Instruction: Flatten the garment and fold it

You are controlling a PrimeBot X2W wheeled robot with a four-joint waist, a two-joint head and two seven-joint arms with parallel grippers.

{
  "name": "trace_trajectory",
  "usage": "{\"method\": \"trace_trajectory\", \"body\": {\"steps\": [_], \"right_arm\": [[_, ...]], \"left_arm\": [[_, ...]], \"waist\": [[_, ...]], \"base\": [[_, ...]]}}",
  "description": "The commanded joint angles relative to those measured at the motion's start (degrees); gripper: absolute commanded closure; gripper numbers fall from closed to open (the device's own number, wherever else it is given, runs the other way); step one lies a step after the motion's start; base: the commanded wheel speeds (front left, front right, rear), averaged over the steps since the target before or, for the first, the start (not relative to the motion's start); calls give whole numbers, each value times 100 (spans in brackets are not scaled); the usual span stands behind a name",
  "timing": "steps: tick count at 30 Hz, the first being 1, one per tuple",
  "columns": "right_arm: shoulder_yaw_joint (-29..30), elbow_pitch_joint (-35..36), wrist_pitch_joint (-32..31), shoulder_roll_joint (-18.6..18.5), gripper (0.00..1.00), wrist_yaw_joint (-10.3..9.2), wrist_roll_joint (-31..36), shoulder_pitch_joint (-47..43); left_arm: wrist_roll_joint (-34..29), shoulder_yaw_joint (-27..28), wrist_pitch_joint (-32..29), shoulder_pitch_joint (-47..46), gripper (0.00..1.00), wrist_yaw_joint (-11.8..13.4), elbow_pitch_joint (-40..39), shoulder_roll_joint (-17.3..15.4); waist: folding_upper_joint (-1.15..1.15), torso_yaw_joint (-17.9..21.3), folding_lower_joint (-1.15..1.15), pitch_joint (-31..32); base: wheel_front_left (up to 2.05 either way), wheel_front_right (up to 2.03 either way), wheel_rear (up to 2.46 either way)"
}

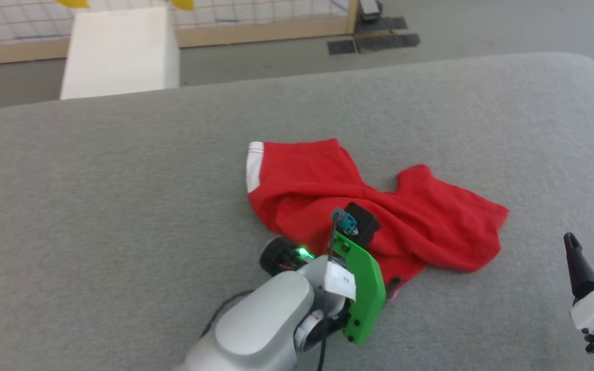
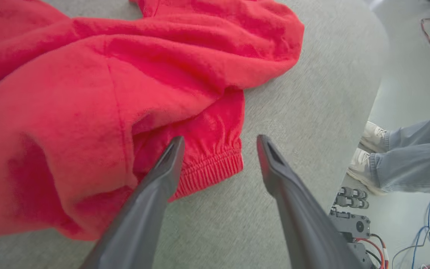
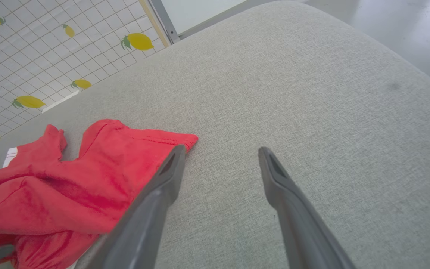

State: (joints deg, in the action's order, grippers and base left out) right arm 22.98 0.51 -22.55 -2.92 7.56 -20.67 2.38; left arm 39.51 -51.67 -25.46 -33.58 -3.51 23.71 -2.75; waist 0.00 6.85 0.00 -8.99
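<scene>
The garment (image 1: 328, 190), red shorts with a white stripe at the far left end, lies crumpled and twisted in the middle of the grey padded table (image 1: 121, 206). My left wrist (image 1: 359, 268) hovers over its near edge. In the left wrist view, my left gripper (image 2: 220, 144) is open, and the ribbed elastic edge of the garment (image 2: 211, 168) lies between its fingers. My right gripper (image 1: 586, 245) is open at the lower right, clear of the cloth. In the right wrist view, the right gripper (image 3: 222, 152) has bare table between its fingers, with the garment (image 3: 88, 179) to its left.
A white box (image 1: 121, 51) stands on the floor beyond the table's far edge. A person's shoes (image 2: 371, 149) and trouser legs are beside the table's rounded edge, with cables (image 2: 424, 235) on the floor. A lemon-patterned wall (image 3: 32, 56) lies beyond.
</scene>
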Motion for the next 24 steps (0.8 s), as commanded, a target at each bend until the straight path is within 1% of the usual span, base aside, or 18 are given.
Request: {"method": "trace_trajectory", "body": {"steps": [1, 4, 8, 9, 10, 11, 13, 17, 19, 21, 24], "right_arm": [[-6, -27, 54, 4, 0, -8, -6, 79], [-12, -71, 113, 4, 0, -8, -37, 85], [-13, -121, 174, 4, 0, -8, -64, 82], [-7, -136, 190, 4, 0, -8, -69, 86], [-1, -149, 204, 4, 0, -8, -70, 91], [-3, -165, 219, 4, 0, -8, -70, 95], [-13, -197, 250, 4, 0, -8, -60, 112], [6, -222, 277, 4, 0, -8, -17, 115], [17, -233, 277, 4, 0, -8, 3, 91], [23, -240, 266, 4, 0, -8, 19, 61], [23, -256, 242, 4, 0, -8, 41, 6]], "left_arm": [[-200, -60, -39, -176, 0, 124, 159, -16], [-414, -207, -246, -307, 0, 363, 617, -17], [-458, -352, -612, -310, 0, 532, 1008, -17], [-427, -378, -714, -297, 20, 545, 1059, -16], [-391, -387, -768, -285, 55, 546, 1079, -16], [-350, -415, -854, -274, 100, 525, 1101, -16], [-171, -443, -1055, -235, 100, 424, 1065, -15], [66, -386, -1273, -242, 100, 357, 867, -15], [159, -324, -1389, -269, 100, 350, 752, -73], [233, -241, -1497, -308, 100, 374, 607, -193], [284, -97, -1673, -398, 100, 466, 369, -500]], "waist": [[0, 313, 0, -278], [0, 414, 0, -360], [0, 453, 0, -407], [0, 447, 0, -414], [0, 435, 0, -419], [0, 412, 0, -424], [0, 314, 0, -400], [0, 102, 0, -314], [0, -34, 0, -242], [0, -174, 0, -175], [0, -405, 0, -65]], "base": [[0, 0, 0], [0, 0, 0], [0, 0, 0], [0, 0, 0], [0, 0, 0], [0, 0, 0], [0, 0, 0], [0, 0, 0], [0, 0, 0], [0, 0, 0], [0, 0, 0]]}}
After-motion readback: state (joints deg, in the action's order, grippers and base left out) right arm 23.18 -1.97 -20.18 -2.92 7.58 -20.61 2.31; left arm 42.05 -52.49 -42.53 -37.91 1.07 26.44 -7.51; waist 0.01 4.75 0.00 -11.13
